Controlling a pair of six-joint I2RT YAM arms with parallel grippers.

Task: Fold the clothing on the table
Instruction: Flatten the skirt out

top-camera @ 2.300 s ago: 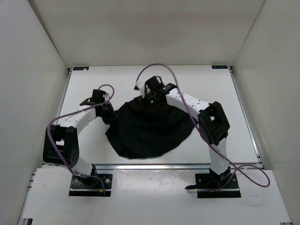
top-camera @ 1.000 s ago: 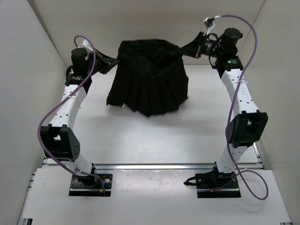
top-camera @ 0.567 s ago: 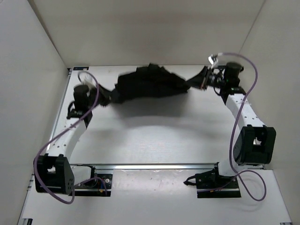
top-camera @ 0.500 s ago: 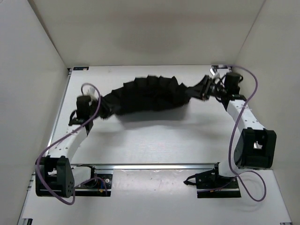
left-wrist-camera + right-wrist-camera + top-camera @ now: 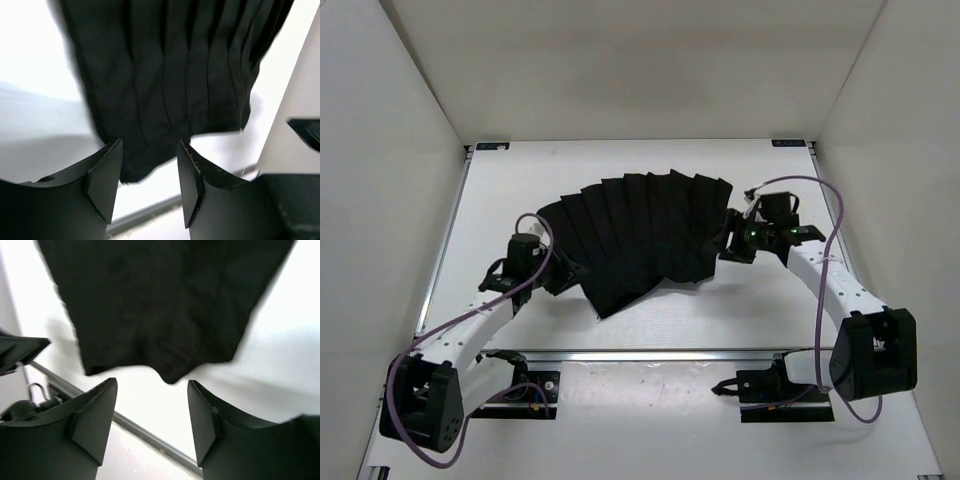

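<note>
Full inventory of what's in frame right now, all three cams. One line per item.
clothing: one, black, pleated, fanned out flat mid-table
table: one, white, under the clothing
walls: three, light, left, far and right of the table
metal rail: one, silver, along the table's near edge
cables: two, purple, one looping along each arm
base plates: two, black, at the near edge
arms: two, white with black joints, one on either side of the clothing
left hand: one, black, open, at the clothing's near-left edge
right hand: one, black, open, at the clothing's right edge
</note>
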